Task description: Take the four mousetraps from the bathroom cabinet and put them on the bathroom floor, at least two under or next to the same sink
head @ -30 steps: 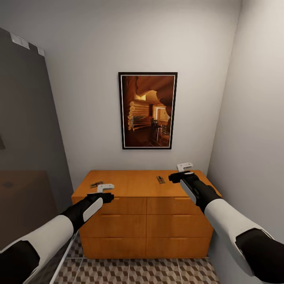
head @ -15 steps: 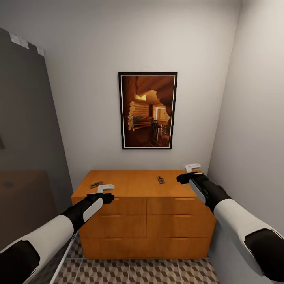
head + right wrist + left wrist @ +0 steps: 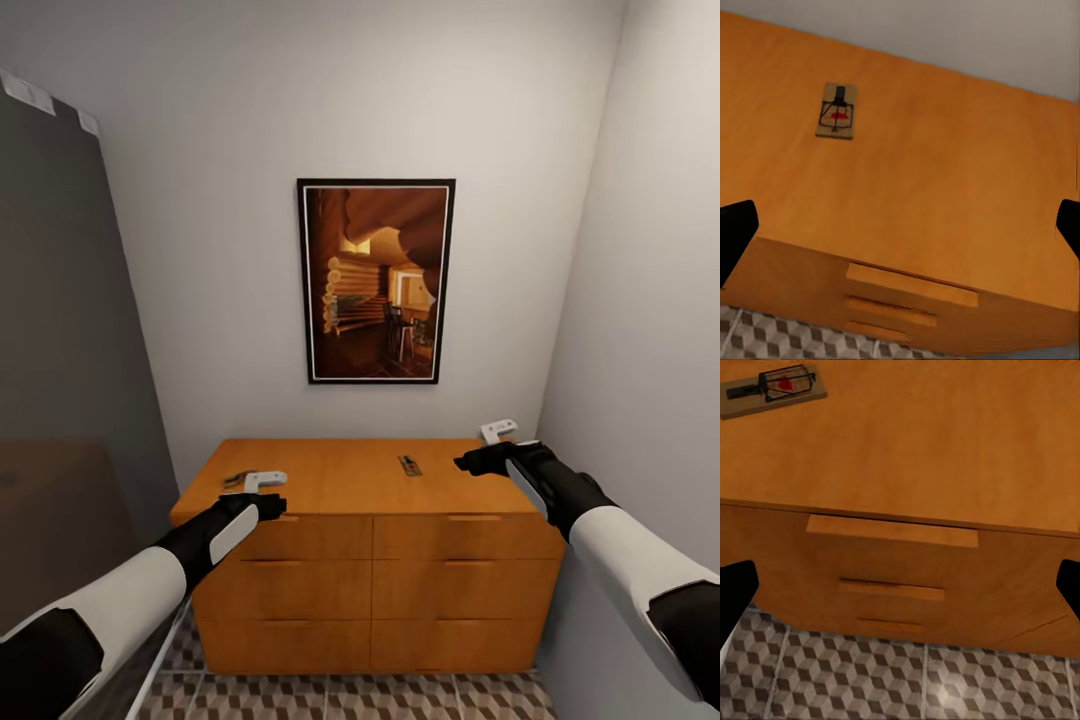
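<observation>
The orange-brown cabinet stands against the far wall, its drawers closed. One mousetrap lies on its top right of centre, also seen as a mousetrap in the right wrist view. A second mousetrap lies near the top's left edge, partly behind my left arm, and appears as a mousetrap in the left wrist view. My left gripper hovers open at the cabinet's front left edge. Above the top's right end my right gripper is open, with nothing between its fingers. Patterned floor tiles show below.
A framed picture hangs on the wall above the cabinet. A dark panel stands close on the left and a pale wall close on the right, leaving a narrow alcove. Wooden drawer handles run along the cabinet front.
The whole view has shifted and the cabinet looks slightly larger, so the camera moved closer. My right gripper has swung to the right, away from the centre mousetrap. The left arm is unchanged.
</observation>
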Robot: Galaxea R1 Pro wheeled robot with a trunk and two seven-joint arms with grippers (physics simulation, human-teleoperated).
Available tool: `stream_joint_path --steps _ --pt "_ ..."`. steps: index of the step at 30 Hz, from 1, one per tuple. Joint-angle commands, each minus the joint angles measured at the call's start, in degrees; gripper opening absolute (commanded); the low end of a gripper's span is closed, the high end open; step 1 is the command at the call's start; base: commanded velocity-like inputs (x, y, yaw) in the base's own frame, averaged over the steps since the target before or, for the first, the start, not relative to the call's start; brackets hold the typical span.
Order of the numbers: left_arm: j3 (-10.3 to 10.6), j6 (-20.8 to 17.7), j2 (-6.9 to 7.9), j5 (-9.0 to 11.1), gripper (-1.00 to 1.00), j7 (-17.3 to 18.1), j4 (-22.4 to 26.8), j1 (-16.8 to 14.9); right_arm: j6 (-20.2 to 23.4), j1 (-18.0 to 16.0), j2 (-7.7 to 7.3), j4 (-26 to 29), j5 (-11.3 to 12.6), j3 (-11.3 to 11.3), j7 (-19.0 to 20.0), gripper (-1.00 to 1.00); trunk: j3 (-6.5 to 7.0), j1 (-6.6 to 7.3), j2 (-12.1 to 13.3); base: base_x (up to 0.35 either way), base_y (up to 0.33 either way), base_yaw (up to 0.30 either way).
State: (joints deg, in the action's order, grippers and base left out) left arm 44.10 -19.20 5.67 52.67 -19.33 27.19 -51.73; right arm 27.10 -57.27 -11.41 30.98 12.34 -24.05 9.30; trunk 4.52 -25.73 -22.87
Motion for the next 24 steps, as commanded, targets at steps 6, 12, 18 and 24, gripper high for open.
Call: stream_joint_path --steps 6,12,18,24 --pt "0.5 -0.1 -0.24 0.5 1.00 -0.6 0.1 0.0 0.1 0.0 -0.03 0.1 -2.1 -1.0 0.2 1.00 -0.03 -0.05 0.0 0.302 0.000 0.000" --pt "0.4 -0.2 -0.32 0.5 1.00 -0.7 0.1 0.0 0.0 0.0 0.06 0.1 -3.1 -1.2 0.6 1.00 -0.03 -0.05 0.0 0.320 0.000 0.000" --pt "0.3 -0.1 0.01 0.5 1.00 -1.0 0.1 0.0 0.1 0.0 0.46 0.1 -3.2 -1.3 1.1 1.00 -0.03 -0.05 0.0 0.309 0.000 0.000" --pt "0.2 -0.1 0.15 0.5 1.00 -1.2 0.1 0.0 0.1 0.0 1.18 0.1 -3.2 -1.3 2.1 1.00 -0.03 -0.05 0.0 0.108 0.000 0.000"
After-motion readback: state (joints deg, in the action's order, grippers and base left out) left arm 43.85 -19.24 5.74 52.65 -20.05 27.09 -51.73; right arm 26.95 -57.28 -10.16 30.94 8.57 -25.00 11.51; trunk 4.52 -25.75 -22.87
